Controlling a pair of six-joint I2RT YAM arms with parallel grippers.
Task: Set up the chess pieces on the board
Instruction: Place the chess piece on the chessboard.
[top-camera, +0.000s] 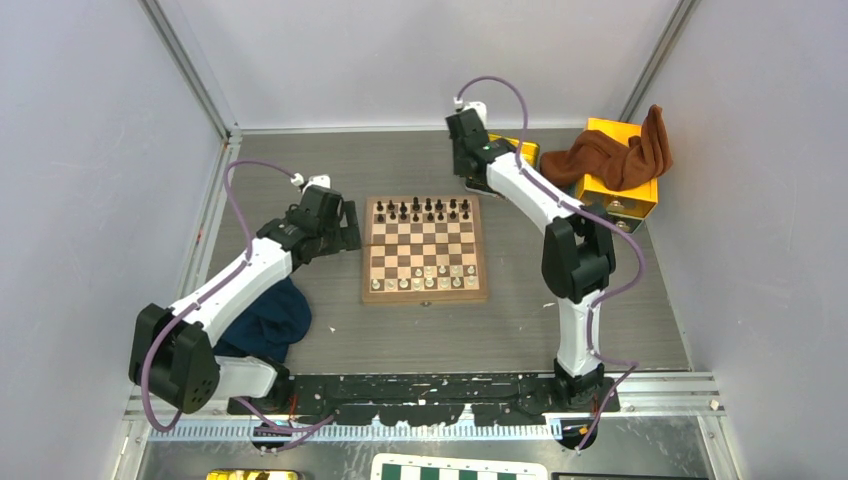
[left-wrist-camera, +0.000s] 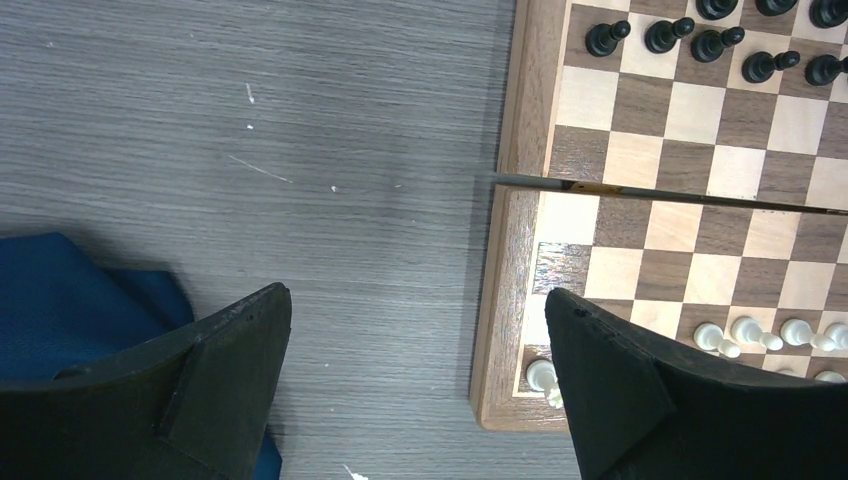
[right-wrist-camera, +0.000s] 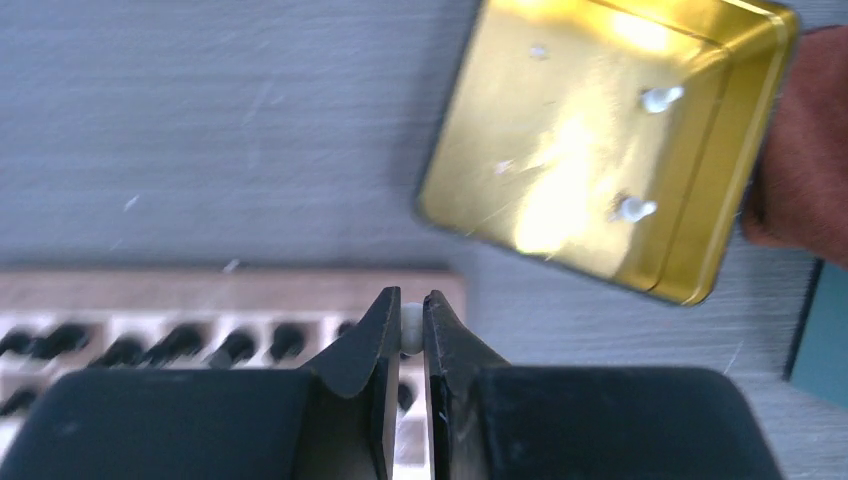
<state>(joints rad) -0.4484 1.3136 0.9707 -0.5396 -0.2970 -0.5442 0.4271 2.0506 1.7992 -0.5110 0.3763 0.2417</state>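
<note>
The wooden board (top-camera: 425, 293) lies mid-table with dark pieces (top-camera: 425, 208) along its far rows and cream pieces (top-camera: 420, 282) along its near rows. My right gripper (right-wrist-camera: 411, 318) is shut on a cream-white piece (right-wrist-camera: 411, 328), held above the board's far right corner (right-wrist-camera: 445, 285); in the top view it (top-camera: 478, 182) is just beyond the far edge of the board. Two cream pieces (right-wrist-camera: 634, 209) lie in the yellow tray (right-wrist-camera: 560, 215). My left gripper (left-wrist-camera: 420, 330) is open and empty over the table at the board's left edge (left-wrist-camera: 497, 300).
A yellow box (top-camera: 625, 178) with a brown cloth (top-camera: 615, 155) stands at the back right. A blue cloth (top-camera: 268, 318) lies under the left arm. A green-and-white checkered board (top-camera: 455, 468) sits beyond the near edge.
</note>
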